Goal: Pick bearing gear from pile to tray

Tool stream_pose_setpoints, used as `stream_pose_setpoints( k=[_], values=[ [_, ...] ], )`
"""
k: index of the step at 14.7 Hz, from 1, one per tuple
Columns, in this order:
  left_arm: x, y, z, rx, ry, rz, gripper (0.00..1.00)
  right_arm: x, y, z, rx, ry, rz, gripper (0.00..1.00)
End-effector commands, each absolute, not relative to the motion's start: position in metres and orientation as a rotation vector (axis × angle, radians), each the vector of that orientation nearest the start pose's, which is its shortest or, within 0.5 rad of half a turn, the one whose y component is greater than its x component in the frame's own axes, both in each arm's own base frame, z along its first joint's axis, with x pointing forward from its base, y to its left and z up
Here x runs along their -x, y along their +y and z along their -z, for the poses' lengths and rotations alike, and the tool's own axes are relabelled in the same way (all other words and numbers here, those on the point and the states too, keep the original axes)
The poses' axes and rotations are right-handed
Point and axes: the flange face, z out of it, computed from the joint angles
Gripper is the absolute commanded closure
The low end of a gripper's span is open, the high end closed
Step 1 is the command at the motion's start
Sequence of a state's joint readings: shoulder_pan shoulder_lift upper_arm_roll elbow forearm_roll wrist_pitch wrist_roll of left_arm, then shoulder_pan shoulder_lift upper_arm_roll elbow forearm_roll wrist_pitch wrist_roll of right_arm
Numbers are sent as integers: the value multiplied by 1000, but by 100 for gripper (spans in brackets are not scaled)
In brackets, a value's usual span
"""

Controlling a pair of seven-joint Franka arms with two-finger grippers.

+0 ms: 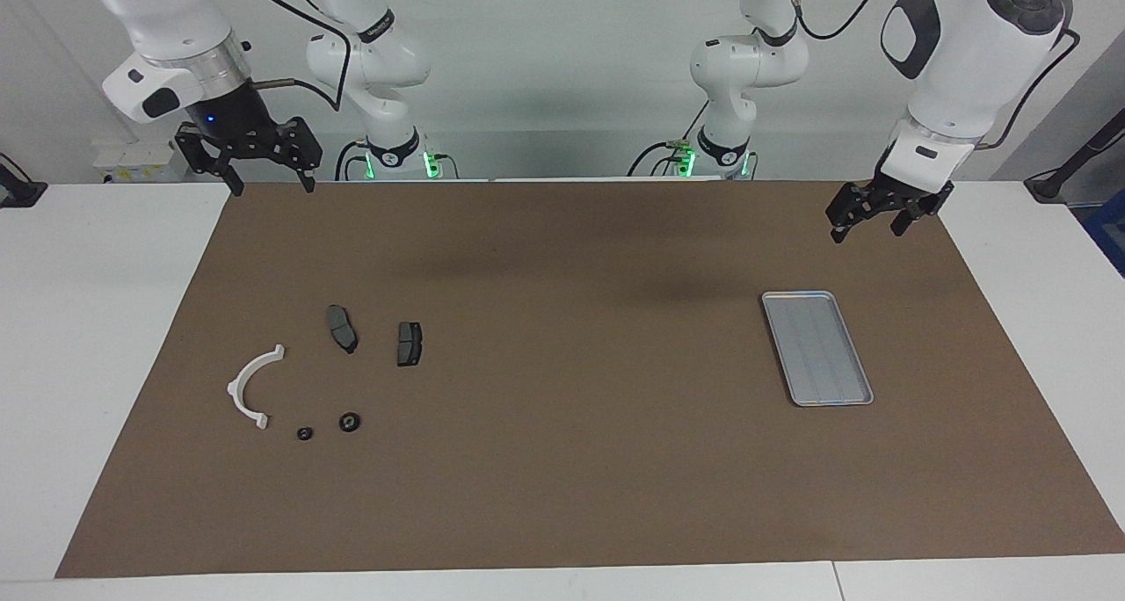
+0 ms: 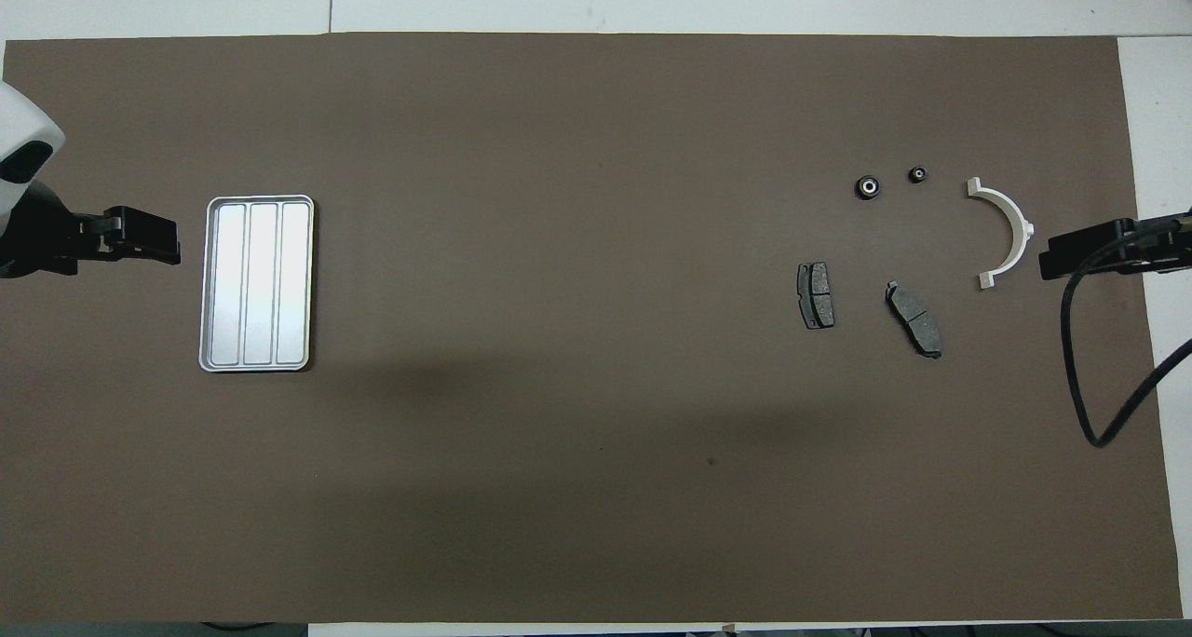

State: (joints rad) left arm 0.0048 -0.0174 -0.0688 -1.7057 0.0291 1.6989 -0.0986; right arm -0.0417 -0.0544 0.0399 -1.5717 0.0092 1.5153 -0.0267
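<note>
In the facing view, nearest the camera lay the two small black round pieces: the smaller round piece point(image 1: 304, 433) and the larger round piece point(image 1: 349, 422) side by side, both farther from the robots than the brake pads. Beside them curved the white half-ring bracket point(image 1: 250, 387), its open side turned toward the tray. The longer brake pad point(image 1: 342, 329) and the shorter brake pad point(image 1: 409, 343) lay with their long axes running roughly away from the robots. Well apart from this pile, toward the left arm's end of the brown mat point(image 1: 562, 496), sat the tray point(image 1: 860, 396), its long axis also running away from the robots, slightly slanted, holding nothing. The right gripper point(image 1: 268, 179) hung over the mat's edge with fingers spread; the left gripper point(image 1: 883, 219) hung above the mat near the tray, fingers parted.

From overhead, the tray point(image 2: 256, 199) showed three lengthwise ridged panels. No readable writing appeared on any part.
</note>
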Motion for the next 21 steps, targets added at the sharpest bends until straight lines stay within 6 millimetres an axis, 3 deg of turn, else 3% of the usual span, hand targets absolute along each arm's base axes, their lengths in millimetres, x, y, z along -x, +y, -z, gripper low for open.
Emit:
stream_pose_setpoints(
  k=[1,21],
  values=[
    [-551,-33,-585,3119,-37,17,0,-532,-2,-647,3151,-24,19,0],
    [-551,-34,-585,3119,-35,17,0,-530,-4,-652,3139,26,34,0]
  ],
)
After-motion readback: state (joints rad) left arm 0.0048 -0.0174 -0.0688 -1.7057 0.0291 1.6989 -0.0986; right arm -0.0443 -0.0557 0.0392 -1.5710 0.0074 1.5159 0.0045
